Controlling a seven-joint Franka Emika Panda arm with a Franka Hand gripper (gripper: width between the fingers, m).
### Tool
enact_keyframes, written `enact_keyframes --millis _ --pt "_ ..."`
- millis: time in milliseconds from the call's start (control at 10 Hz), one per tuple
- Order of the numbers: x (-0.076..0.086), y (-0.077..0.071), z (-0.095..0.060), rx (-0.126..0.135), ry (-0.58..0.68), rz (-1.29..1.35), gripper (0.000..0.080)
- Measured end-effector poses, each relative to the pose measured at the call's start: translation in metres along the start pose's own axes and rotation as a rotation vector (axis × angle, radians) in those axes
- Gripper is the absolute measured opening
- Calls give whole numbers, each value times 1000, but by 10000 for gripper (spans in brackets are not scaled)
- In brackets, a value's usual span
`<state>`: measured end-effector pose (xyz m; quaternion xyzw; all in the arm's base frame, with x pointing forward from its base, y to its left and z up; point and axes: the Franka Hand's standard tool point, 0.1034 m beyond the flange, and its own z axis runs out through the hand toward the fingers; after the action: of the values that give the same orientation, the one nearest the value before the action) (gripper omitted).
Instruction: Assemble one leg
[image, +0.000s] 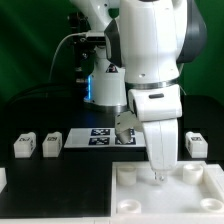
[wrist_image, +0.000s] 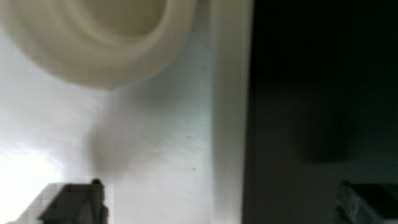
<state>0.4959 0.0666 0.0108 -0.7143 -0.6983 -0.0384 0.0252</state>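
The large white panel (image: 190, 195) with round corner sockets lies at the front of the table. My gripper (image: 157, 177) hangs low over the panel's far edge, fingers pointing down. In the wrist view the gripper (wrist_image: 222, 206) is open and empty, with one dark fingertip (wrist_image: 71, 204) over the white panel (wrist_image: 160, 130) and the other over the dark table. A round socket (wrist_image: 98, 40) shows ahead of the fingers. Two legs (image: 22, 146) (image: 50, 144) stand at the exterior view's left and one leg (image: 196, 143) at its right.
The marker board (image: 95, 138) lies flat behind the panel, in the middle of the table. A white part (image: 3, 179) shows at the exterior view's left edge. The arm's base stands at the back, with cables to its left.
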Motion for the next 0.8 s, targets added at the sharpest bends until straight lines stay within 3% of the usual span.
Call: enact_keyframes --millis 200,500,600,800 --pt "0 1 -5 -8 -1 39 649" --pt "16 -7 -34 -49 -5 278 649" --pt "26 -9 -40 -56 1 469 649" --pt "62 -18 -41 -49 17 756 649"
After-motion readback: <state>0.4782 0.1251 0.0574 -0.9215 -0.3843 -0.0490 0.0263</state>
